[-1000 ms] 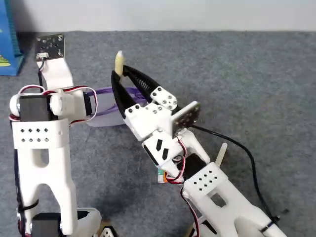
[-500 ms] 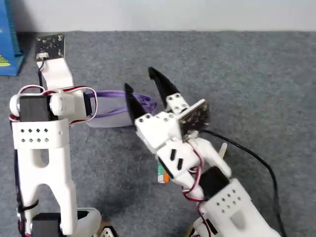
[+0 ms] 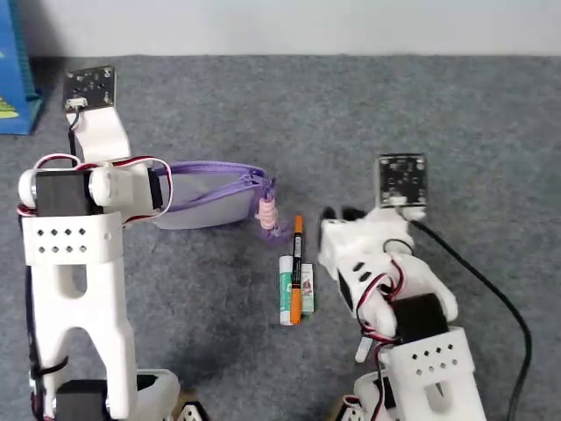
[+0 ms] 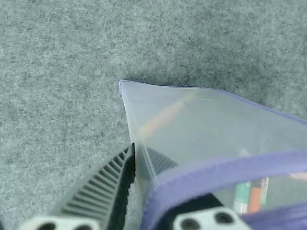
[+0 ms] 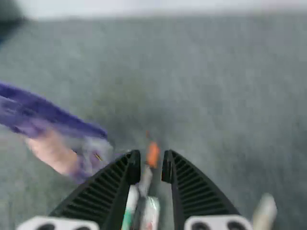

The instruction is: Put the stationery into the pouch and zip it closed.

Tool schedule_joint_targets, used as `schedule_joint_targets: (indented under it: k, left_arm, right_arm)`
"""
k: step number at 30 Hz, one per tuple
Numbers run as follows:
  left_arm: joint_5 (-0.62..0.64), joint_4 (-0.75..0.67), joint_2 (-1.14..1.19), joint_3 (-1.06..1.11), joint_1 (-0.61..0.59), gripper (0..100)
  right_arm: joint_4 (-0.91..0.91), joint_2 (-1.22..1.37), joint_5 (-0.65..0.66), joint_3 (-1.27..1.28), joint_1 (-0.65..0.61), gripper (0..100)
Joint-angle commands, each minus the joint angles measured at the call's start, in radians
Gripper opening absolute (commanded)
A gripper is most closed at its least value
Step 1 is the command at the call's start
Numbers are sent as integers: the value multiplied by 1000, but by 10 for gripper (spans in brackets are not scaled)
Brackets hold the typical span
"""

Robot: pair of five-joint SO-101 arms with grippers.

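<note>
The pouch (image 3: 203,207) is translucent with a purple zipper band and a pink pull (image 3: 266,213). It lies left of centre, and my left gripper (image 4: 139,158) is shut on its edge (image 4: 206,124). A faint orange shape shows through the pouch wall. An orange pen (image 3: 297,267) and a white-and-green glue stick (image 3: 284,298) lie side by side on the grey carpet, just right of the pull. My right gripper (image 3: 340,214) hangs right of the pen, narrowly open and holding nothing. In the right wrist view (image 5: 149,160) the pen (image 5: 153,154) shows through the gap.
A blue box (image 3: 13,79) stands at the far left edge. A small white item (image 3: 363,351) peeks out beside the right arm's base. A black cable (image 3: 491,294) trails to the right. Bare grey carpet (image 3: 438,114) spreads behind and to the right.
The right gripper held a cream item over the pouch, opened wide, then drew back right and toward the near side and narrowed. The pen and glue stick are now uncovered. The left arm stayed still.
</note>
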Motion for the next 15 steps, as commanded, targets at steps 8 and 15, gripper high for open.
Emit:
schedule_joint_targets:
  k: [8, 15]
  left_arm:
    - [9, 3, -11, -5, 2, 10]
    - [9, 3, -9, -5, 2, 10]
  right_arm:
    - [171, -24, -58, 80, 188, 236]
    - [163, -24, -54, 155, 232, 238]
